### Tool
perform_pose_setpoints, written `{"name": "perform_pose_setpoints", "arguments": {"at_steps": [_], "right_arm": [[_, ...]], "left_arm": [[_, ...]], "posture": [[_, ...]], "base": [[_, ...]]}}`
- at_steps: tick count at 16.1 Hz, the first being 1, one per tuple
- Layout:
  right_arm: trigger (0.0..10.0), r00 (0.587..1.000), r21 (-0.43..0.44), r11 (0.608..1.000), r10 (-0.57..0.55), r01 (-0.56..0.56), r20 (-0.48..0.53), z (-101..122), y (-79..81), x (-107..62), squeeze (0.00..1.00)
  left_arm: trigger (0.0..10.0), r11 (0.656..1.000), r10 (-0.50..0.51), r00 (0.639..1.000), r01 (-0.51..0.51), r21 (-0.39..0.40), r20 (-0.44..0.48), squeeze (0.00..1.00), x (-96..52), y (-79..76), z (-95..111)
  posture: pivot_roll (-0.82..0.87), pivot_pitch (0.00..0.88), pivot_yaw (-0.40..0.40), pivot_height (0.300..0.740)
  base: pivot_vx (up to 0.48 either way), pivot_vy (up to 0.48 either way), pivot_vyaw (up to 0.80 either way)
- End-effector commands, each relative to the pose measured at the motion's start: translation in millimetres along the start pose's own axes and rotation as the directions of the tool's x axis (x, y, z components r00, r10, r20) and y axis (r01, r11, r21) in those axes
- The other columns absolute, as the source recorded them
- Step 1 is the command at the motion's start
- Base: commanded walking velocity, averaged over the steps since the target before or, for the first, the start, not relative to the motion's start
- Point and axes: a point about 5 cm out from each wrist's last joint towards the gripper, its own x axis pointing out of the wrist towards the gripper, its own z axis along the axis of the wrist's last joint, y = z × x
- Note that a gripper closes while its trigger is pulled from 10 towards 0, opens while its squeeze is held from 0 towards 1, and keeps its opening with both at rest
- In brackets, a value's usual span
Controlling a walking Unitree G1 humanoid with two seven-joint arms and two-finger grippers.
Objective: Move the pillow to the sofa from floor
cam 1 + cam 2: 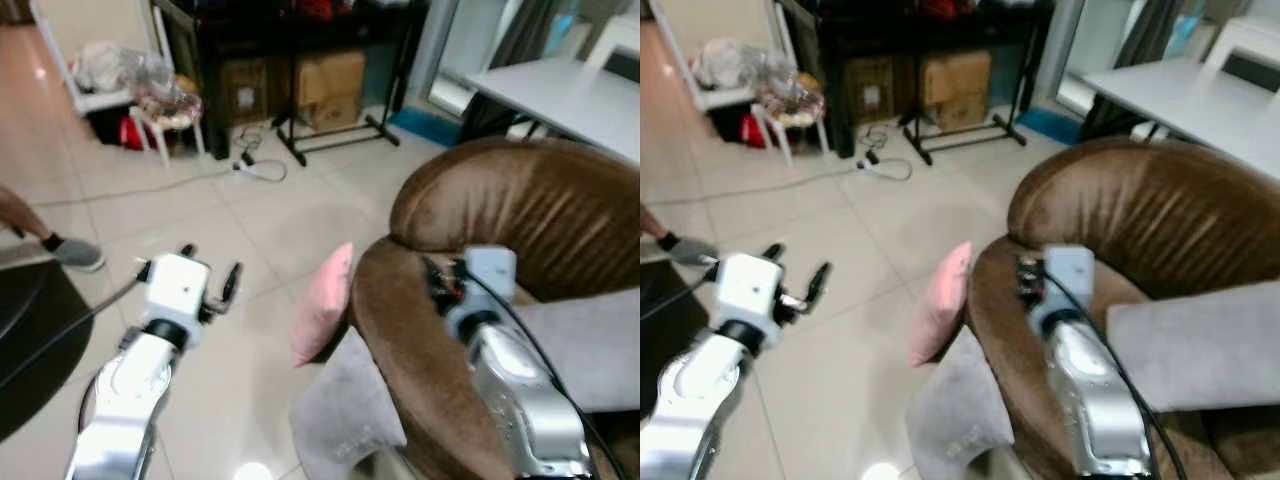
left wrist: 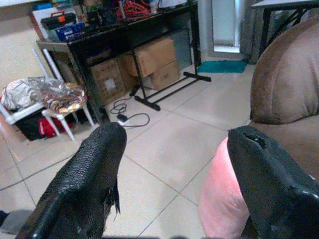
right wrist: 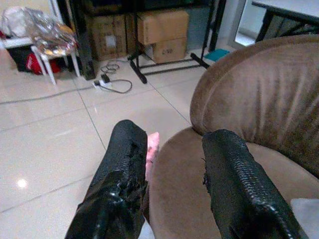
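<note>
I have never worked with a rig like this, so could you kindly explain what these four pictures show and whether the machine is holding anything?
It is a walking humanoid robot with two silver arms. Two pictures come from its head camera, looking down; two come from wrist cameras, looking along each gripper's black fingers. A pink pillow stands on the tiled floor, leaning against a brown sofa; a grey cushion lies just below it. The left gripper hangs open over the floor, the right gripper open over the sofa's arm. Neither holds anything.
</note>
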Motion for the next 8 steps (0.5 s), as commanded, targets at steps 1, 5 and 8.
{"name": "perform_pose_setpoints", "arguments": {"at_steps": [1,5,8], "right_arm": [[10.0,1.0,0.003,1.0,-0.005,0.005,0.017,0.8,-0.2,-1.2,0.0],[10.0,0.999,0.012,1.0,-0.02,0.02,0.029,-2.4,-4.9,-3.4,0.0],[10.0,1.0,0.014,1.0,-0.011,0.011,0.029,-3.3,-3.3,-3.0,0.0]], "left_arm": [[10.0,1.0,0.027,1.0,-0.027,0.011,-0.001,0.0,-0.9,1.9,-3.3],[10.0,0.996,0.085,0.996,-0.085,0.024,0.012,0.0,-3.3,5.5,-8.3],[10.0,0.996,0.084,0.996,-0.084,0.015,0.02,0.0,-3.5,3.6,-8.6]], "posture": [[0.03,0.0,-0.053,0.73],[0.03,0.0,-0.058,0.69],[0.03,0.0,-0.058,0.66]], "base": [[0.0,0.0,0.0],[0.0,0.0,0.0],[0.0,0.0,0.0]]}}
